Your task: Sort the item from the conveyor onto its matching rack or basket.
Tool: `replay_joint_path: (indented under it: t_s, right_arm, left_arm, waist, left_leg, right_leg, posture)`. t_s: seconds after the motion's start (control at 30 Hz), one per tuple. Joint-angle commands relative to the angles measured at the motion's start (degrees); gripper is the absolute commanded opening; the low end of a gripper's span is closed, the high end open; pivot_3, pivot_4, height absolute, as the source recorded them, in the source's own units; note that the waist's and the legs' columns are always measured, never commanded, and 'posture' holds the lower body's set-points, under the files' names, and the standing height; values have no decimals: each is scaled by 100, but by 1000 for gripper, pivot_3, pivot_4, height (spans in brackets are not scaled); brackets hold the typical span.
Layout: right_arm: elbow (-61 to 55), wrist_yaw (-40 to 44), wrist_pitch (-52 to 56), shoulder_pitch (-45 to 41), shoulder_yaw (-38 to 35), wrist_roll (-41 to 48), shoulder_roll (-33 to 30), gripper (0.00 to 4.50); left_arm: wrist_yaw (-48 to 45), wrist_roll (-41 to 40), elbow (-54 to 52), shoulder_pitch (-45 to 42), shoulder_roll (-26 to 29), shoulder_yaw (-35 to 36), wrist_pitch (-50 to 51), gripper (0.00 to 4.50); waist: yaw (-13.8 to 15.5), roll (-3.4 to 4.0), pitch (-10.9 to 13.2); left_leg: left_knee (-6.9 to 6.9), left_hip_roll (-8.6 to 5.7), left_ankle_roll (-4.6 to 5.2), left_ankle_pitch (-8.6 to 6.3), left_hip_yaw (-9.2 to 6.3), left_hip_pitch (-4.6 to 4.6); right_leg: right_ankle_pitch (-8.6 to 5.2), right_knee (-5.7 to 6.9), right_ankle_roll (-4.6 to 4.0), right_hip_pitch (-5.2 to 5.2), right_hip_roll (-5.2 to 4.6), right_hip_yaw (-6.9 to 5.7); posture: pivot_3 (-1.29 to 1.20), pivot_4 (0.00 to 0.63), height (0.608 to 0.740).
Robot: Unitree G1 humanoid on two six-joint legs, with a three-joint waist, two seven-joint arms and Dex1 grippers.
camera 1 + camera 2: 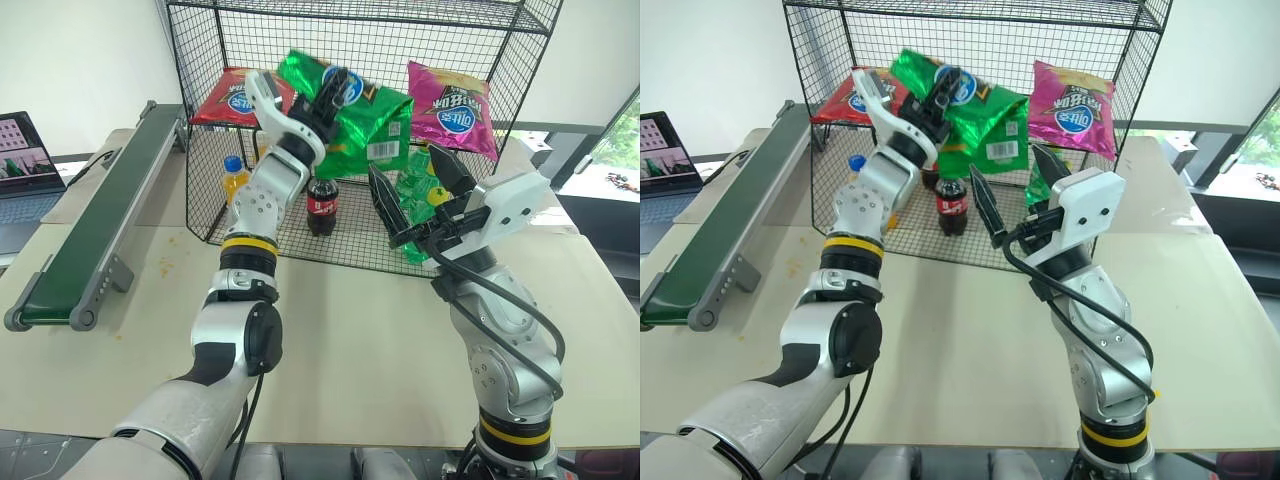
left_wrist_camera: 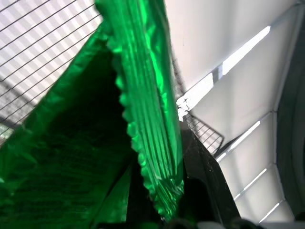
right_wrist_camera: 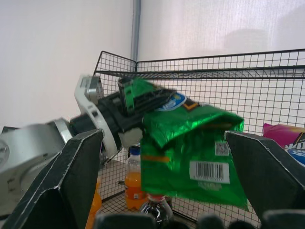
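**Green bag held up at the rack, not yet placed**

The left hand [image 1: 325,105] is clamped shut on the top seam of the green crisp bag [image 1: 365,125], holding it up in front of the black wire rack [image 1: 455,25] at the level of the upper shelf, between the red bag [image 1: 228,100] and the pink bag [image 1: 452,108] that already lie there. The bag hangs crumpled from the grip, barcode side out. The conveyor [image 1: 90,235] along the left edge of the tabletop [image 1: 360,350] carries nothing that I can see.

So the pick is done and the placing is in hand. I judge the next move is to carry the bag further in over the shelf, into the gap between the two bags, and only then let go, so it does not slide off the front edge.

The right hand [image 1: 410,195] waits with its fingers spread wide, holding nothing, near the rack's lower front.

Whether the bag's bottom already rests on the shelf is hard to tell. Bottles on the lower tier are partly hidden behind the arms, and the rack's top is cut off.
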Motion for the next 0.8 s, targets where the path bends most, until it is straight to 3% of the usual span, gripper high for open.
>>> replay_joint_path:
  t_s: [0.03,0.3,0.67,0.8]
  right_arm:
    - [-103,28,-156,-55,-19,-9,5,4500]
    - [-93,33,-163,-72,-9,-11,11,4500]
    - [-108,16,-169,-121,24,-99,28,4500]
    - [-130,6,-157,-119,37,-120,45,4500]
  left_arm:
    - [15,41,-206,-384,182,103,-68,28]
    - [49,97,22,-779,368,290,-232,28]
    - [-358,522,723,-954,227,245,-904,28]
    - [-270,605,733,-771,32,192,-706,28]
  waist:
    - [3,0,0]
    - [9,0,0]
    - [9,0,0]
    - [12,0,0]
  left_leg:
    - [0,-1,0,0,-1,1]
    - [0,-4,0,0,-9,-2]
    - [0,-6,0,1,-11,-1]
    - [1,-7,0,1,-13,-3]
  right_leg:
    - [0,0,0,2,0,0]
    - [-1,0,1,2,0,0]
    - [-1,1,1,2,0,0]
    - [-1,1,1,3,0,0]
  posture:
    - [0,150,738]
    - [0,150,738]
    - [0,150,738]
    - [0,150,738]
